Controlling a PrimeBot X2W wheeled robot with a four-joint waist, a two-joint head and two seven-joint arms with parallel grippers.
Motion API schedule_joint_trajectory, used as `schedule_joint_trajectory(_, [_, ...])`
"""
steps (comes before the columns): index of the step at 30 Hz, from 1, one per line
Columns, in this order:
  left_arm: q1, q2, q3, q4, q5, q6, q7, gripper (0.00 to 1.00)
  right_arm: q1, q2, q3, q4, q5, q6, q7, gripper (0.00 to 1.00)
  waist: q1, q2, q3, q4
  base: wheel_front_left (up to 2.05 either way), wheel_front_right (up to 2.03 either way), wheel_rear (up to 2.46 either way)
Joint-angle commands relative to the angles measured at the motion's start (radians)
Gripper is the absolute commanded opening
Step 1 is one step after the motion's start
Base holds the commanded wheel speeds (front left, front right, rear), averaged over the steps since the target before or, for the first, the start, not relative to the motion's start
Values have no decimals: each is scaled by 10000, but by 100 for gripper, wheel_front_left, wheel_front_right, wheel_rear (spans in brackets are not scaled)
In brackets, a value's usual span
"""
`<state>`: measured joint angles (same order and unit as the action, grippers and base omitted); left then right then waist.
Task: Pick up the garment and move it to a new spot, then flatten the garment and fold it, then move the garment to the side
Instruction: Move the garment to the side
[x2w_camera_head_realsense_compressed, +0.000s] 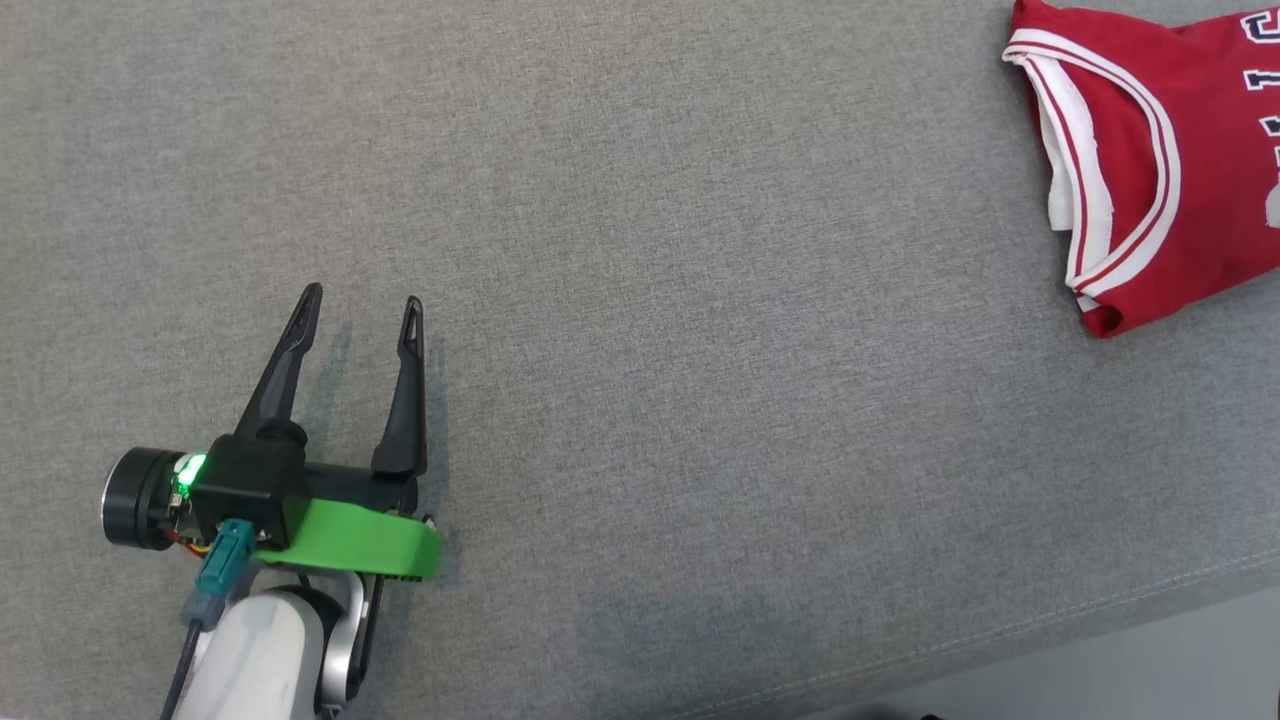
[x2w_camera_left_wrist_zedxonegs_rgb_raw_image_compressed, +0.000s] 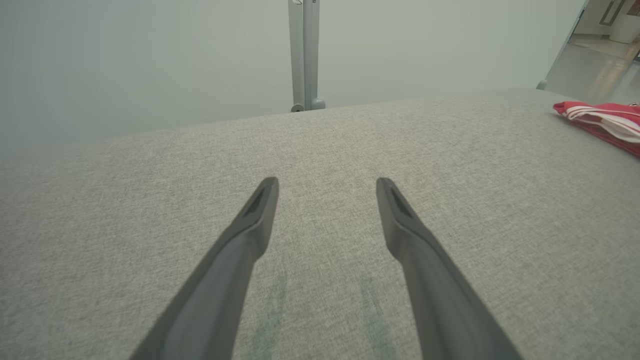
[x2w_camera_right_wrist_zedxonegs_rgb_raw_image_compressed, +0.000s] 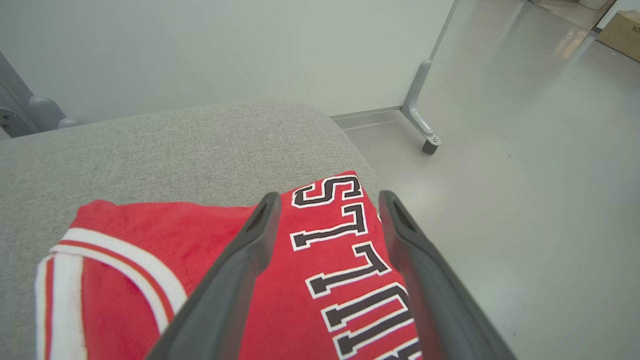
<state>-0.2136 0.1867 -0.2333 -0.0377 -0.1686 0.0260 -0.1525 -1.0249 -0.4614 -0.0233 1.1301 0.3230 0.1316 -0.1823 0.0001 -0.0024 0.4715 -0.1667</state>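
Note:
The garment (x2w_camera_head_realsense_compressed: 1150, 160) is a red jersey with white trim and dark lettering, lying folded at the far right of the grey cushion surface (x2w_camera_head_realsense_compressed: 640, 300). In the left wrist view it appears as a red bundle (x2w_camera_left_wrist_zedxonegs_rgb_raw_image_compressed: 605, 122) at the right edge. My left gripper (x2w_camera_head_realsense_compressed: 365, 305) hovers open over bare fabric at the lower left, well away from the jersey; its fingers (x2w_camera_left_wrist_zedxonegs_rgb_raw_image_compressed: 250, 225) are spread with nothing between them. My right gripper (x2w_camera_right_wrist_zedxonegs_rgb_raw_image_compressed: 325, 200) stands open just above the jersey (x2w_camera_right_wrist_zedxonegs_rgb_raw_image_compressed: 200, 280), its fingers straddling the lettering near the cushion's edge, holding nothing.
The cushion's front seam (x2w_camera_head_realsense_compressed: 1000, 630) runs along the lower right, with pale floor (x2w_camera_head_realsense_compressed: 1150, 670) beyond. A wheeled partition leg (x2w_camera_right_wrist_zedxonegs_rgb_raw_image_compressed: 422, 125) stands on the shiny floor past the cushion's corner. A grey post (x2w_camera_left_wrist_zedxonegs_rgb_raw_image_compressed: 304, 55) rises behind the far edge.

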Motion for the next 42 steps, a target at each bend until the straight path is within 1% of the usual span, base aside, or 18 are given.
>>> schedule_joint_trajectory(1, [59, 9, 11, 45, -17, 24, -62, 100, -111, -8, 54, -6, -120, -19, -124, 100, -1, 24, -126, -5, 0, 0, 0])
schedule_joint_trajectory(5, [175, -99, 65, 373, -264, 56, -275, 100, 84, 196, 418, -318, -268, -19, -532, 100, -1, 24, -706, 31, 0, 0, 0])
schedule_joint_trajectory(11, [378, -335, 167, 980, -594, 116, -624, 100, 874, 270, 936, -1424, -108, -18, -793, 100, -1, 24, -1789, 286, 0, 0, 0])
schedule_joint_trajectory(18, [949, -632, 481, 1785, -1070, 258, -979, 100, 2518, 698, 1372, -3003, 200, -19, -829, 100, -1, 24, -3296, 687, 0, 0, 0])
schedule_joint_trajectory(21, [1280, -724, 606, 2031, -1238, 283, -1049, 100, 3400, 1004, 1465, -3734, 292, -18, -832, 100, -1, 24, -3873, 887, 0, 0, 0])
schedule_joint_trajectory(24, [1622, -794, 779, 2194, -1375, 320, -1098, 100, 4185, 1220, 1262, -4487, 18, -19, -831, 100, -1, 24, -4332, 1079, 0, 0, 0])
schedule_joint_trajectory(29, [2098, -831, 995, 2333, -1491, 360, -1118, 100, 5564, 2064, 723, -5780, -428, -16, -828, 100, -1, 24, -4827, 1448, 0, 0, 0])
schedule_joint_trajectory(36, [2504, -896, 1208, 2309, -1477, 351, -1124, 100, 7420, 3205, 31, -7706, -1247, -16, -830, 100, -1, 24, -5001, 1965, 0, 0, 0])
schedule_joint_trajectory(38, [2584, -919, 1236, 2269, -1424, 327, -1125, 100, 7905, 3514, 10, -8163, -1382, -16, -827, 100, -1, 24, -4998, 2098, 0, 0, 0])
schedule_joint_trajectory(41, [2689, -949, 1199, 2216, -1340, 309, -1126, 100, 8570, 3804, -72, -8742, -1679, -16, -804, 100, -1, 24, -4980, 2268, 0, 0, 0])
schedule_joint_trajectory(42, [2689, -949, 1199, 2216, -1340, 309, -1126, 100, 8570, 3804, -72, -8742, -1679, -16, -804, 100, -1, 24, -4980, 2268, 0, 0, 0])
